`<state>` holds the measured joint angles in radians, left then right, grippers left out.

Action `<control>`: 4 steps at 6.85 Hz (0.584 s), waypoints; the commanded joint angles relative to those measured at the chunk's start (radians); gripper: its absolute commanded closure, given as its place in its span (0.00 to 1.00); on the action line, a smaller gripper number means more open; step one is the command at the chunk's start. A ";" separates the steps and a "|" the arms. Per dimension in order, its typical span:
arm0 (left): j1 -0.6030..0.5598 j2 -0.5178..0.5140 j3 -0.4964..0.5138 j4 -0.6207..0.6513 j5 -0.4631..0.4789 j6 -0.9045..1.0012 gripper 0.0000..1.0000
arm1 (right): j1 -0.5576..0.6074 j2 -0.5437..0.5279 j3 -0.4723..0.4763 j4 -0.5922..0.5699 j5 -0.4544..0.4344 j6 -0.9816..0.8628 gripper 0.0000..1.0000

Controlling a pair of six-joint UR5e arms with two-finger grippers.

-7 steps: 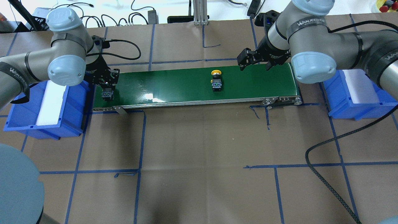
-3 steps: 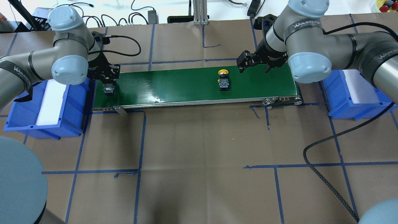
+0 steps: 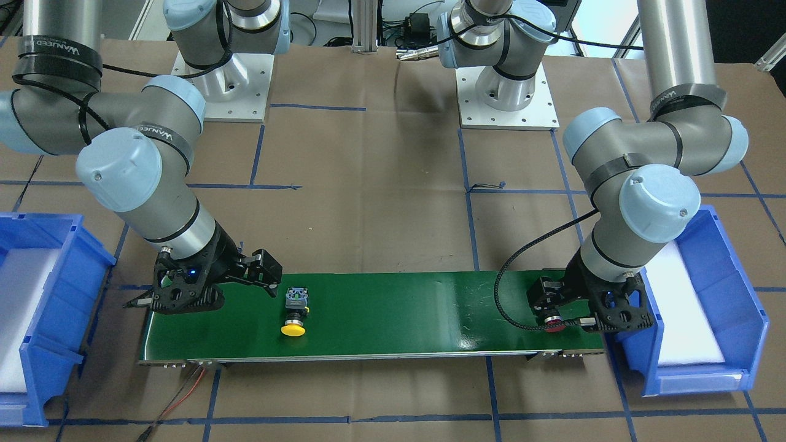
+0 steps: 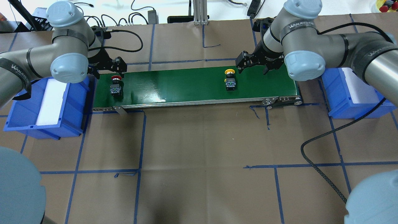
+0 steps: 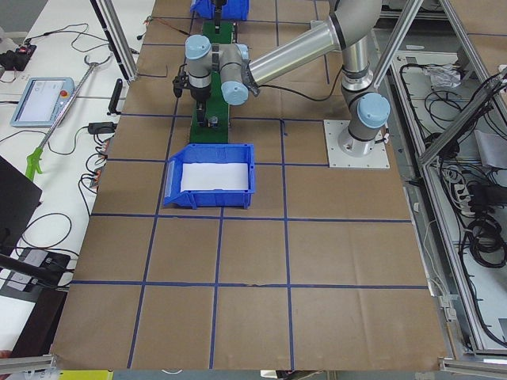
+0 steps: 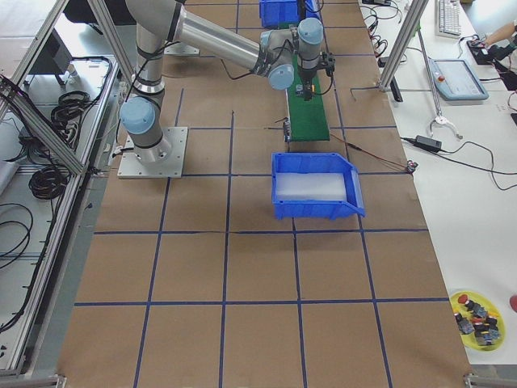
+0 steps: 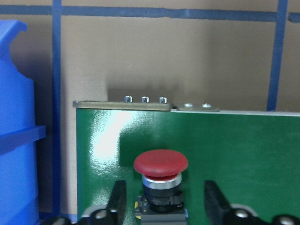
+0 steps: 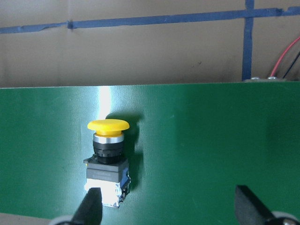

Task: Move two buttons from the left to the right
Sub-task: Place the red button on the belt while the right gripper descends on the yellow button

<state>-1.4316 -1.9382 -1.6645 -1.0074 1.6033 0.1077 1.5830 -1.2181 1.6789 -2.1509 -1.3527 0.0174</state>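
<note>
Red button [image 4: 115, 86]: left end of green conveyor belt [image 4: 186, 84]. Left gripper [image 4: 107, 71]: spread wide, empty. Yellow button [image 4: 230, 82]: right of centre. Right gripper [image 4: 253, 66]: agape, empty.

White lettering "WANJEED" stands on the black bands wrapped round both arms: on the right arm's band [image 4: 300, 24], where it is followed by characters too small to read, and on the left arm's band [image 4: 15, 69].

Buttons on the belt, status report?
Left gripper open, flanking red button, belt's left end. Right gripper open, yellow button beside it. Nothing blocking.
</note>
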 commanded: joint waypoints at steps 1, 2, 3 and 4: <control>-0.021 0.085 0.002 -0.072 -0.008 -0.019 0.00 | 0.000 0.029 -0.019 -0.001 0.001 0.047 0.00; -0.045 0.143 0.002 -0.145 -0.006 -0.067 0.00 | 0.000 0.038 -0.019 -0.001 0.001 0.049 0.00; -0.068 0.207 0.002 -0.258 -0.006 -0.072 0.00 | 0.000 0.052 -0.021 -0.001 0.001 0.049 0.00; -0.075 0.270 0.005 -0.369 -0.009 -0.072 0.00 | 0.000 0.060 -0.021 -0.001 0.001 0.049 0.00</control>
<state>-1.4913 -1.7437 -1.6621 -1.2488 1.5960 0.0425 1.5830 -1.1701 1.6590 -2.1522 -1.3514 0.0648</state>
